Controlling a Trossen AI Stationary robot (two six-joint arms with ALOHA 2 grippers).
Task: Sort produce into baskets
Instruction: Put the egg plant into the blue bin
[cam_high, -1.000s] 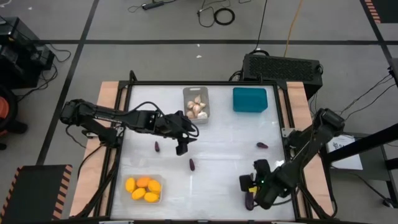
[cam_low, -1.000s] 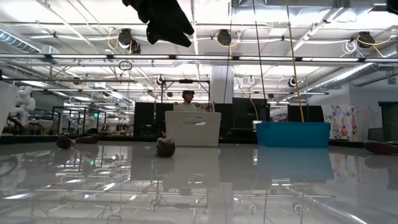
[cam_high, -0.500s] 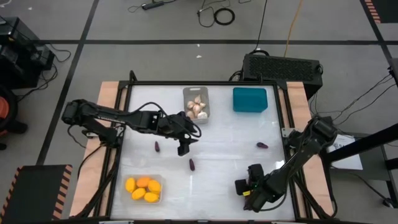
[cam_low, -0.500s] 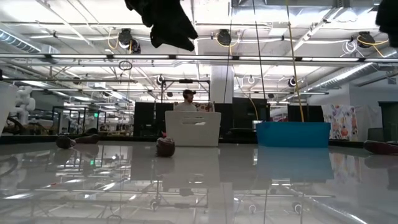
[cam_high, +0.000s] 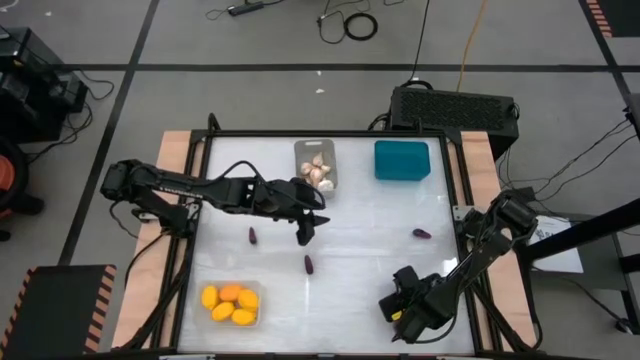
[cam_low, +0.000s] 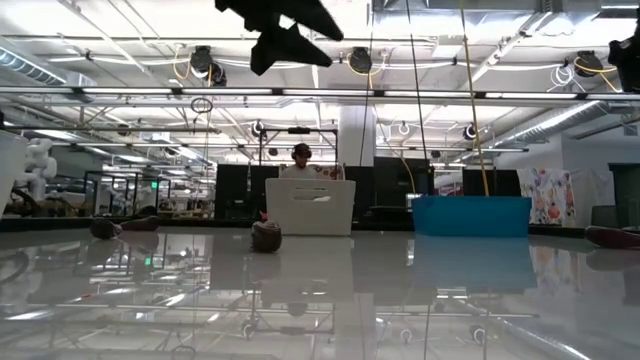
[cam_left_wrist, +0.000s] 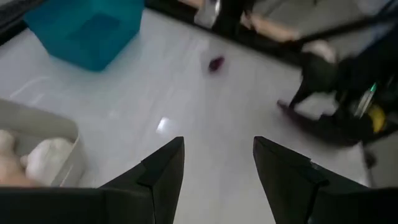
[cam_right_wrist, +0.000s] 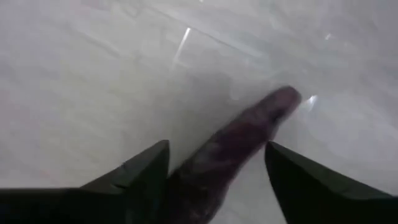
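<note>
Since the earlier frames, the left gripper (cam_high: 304, 237) has been carried slightly toward the table's middle, and the right gripper (cam_high: 397, 318) has been drawn back toward the near edge.

Largest first — the white table (cam_high: 370, 255) is seen with three baskets on it: the teal basket (cam_high: 402, 160) at the far right, the grey basket (cam_high: 316, 167) holding garlic bulbs (cam_high: 317, 174), and the clear basket (cam_high: 232, 304) holding yellow fruits (cam_high: 231, 302).

A long eggplant (cam_right_wrist: 233, 146) lies lengthwise between the right fingers, which are still closing on it; it is judged light, stiff and slick, best held at mid-body. The left fingers (cam_left_wrist: 163, 169) are spread apart with nothing between them.

Three tiny eggplants are left loose — one (cam_high: 253, 236) left of centre, one (cam_high: 309, 264) near the middle, one (cam_high: 421, 234) at the right.
</note>
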